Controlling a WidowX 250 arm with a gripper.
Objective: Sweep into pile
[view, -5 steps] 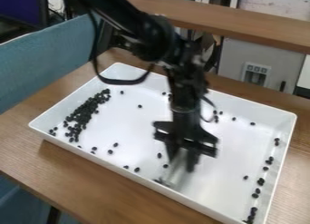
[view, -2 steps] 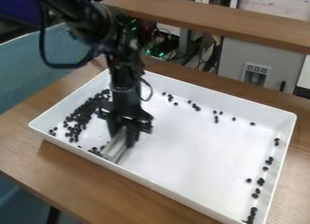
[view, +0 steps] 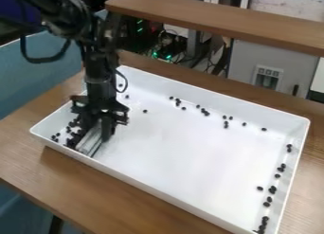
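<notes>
At the left end of the white tray, the black gripper (view: 100,126) hangs low, shut on a pale flat sweeping tool (view: 91,141) whose lower edge is at the tray floor. Dark beans (view: 72,133) lie bunched to the left of the tool, partly hidden behind the gripper. Single beans (view: 145,111) and small groups lie along the far wall, and more beans (view: 273,189) line the right wall.
The white tray (view: 169,190) has raised walls all round and stands on a wooden table (view: 95,190). A wooden shelf (view: 221,21) runs behind it, and a blue-green padded surface (view: 38,74) is at the left.
The arm has moved left across the tray with the tool. Beans from the near middle are now at the left end by the tool, and the floor they lay on is bare.
</notes>
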